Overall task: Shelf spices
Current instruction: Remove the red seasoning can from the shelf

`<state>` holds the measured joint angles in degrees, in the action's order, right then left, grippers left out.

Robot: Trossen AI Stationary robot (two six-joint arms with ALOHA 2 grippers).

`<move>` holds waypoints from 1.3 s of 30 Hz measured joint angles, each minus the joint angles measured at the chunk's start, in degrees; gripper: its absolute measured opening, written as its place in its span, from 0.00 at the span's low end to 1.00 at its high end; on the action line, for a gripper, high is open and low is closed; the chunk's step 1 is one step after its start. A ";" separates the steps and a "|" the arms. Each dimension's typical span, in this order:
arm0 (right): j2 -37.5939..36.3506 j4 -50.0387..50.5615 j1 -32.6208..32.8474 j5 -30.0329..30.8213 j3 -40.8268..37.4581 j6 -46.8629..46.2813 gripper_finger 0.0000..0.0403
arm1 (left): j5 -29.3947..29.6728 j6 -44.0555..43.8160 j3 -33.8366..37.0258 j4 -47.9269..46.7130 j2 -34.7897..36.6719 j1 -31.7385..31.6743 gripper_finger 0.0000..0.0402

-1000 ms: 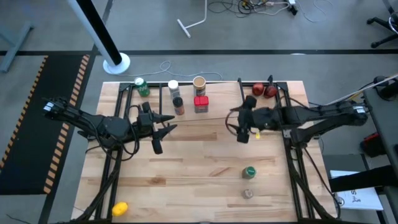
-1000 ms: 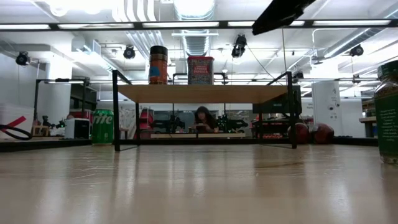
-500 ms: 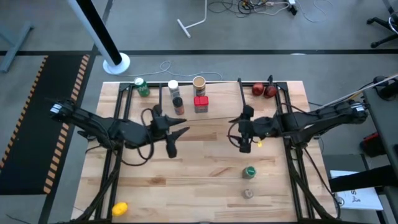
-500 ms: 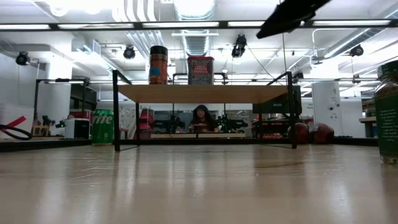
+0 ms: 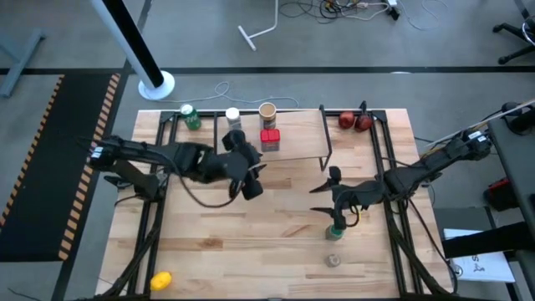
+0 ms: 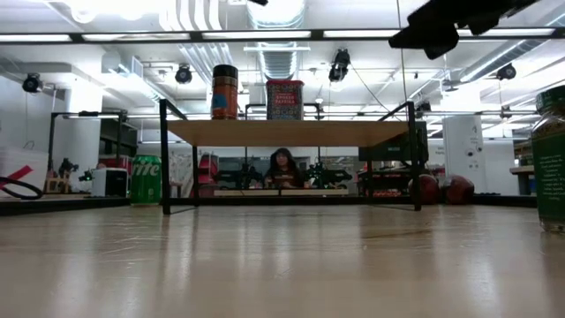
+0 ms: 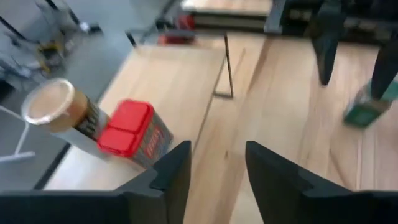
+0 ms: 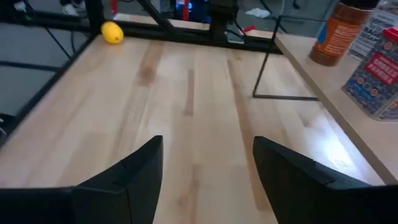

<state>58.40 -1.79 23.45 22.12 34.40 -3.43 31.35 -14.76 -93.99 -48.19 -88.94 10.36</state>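
The grey floor [image 5: 376, 58] held loose cables [image 5: 343, 8] at 12 o'clock; ceiling strip lights [image 6: 265, 35] shone overhead.

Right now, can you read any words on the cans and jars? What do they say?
"...ite" in white letters on the green can; its first letters are hidden.
Red tin: it has a label, but it is too blurred to read.
Brown jar: its label is too blurred to read.
Green-capped jar: no words can be read.

Bare table [image 5: 251, 226] lies between the arms; the shelf [image 5: 292, 134] right half is free.
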 joint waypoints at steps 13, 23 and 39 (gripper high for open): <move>1.06 -0.21 0.32 0.44 -1.11 1.96 0.57 | -5.81 3.87 -7.44 -5.41 -9.45 -9.54 0.56; 1.06 -0.45 0.32 0.42 -1.96 1.96 0.55 | -6.39 7.09 -7.98 -5.23 -10.24 -11.93 0.63; 1.04 -0.69 0.32 0.36 -1.97 1.96 0.54 | -10.65 11.14 -6.96 -5.91 -10.32 -17.68 0.80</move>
<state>59.44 -2.48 23.77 22.48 32.42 -1.48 20.70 -3.62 -100.95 -54.10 -99.26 -7.31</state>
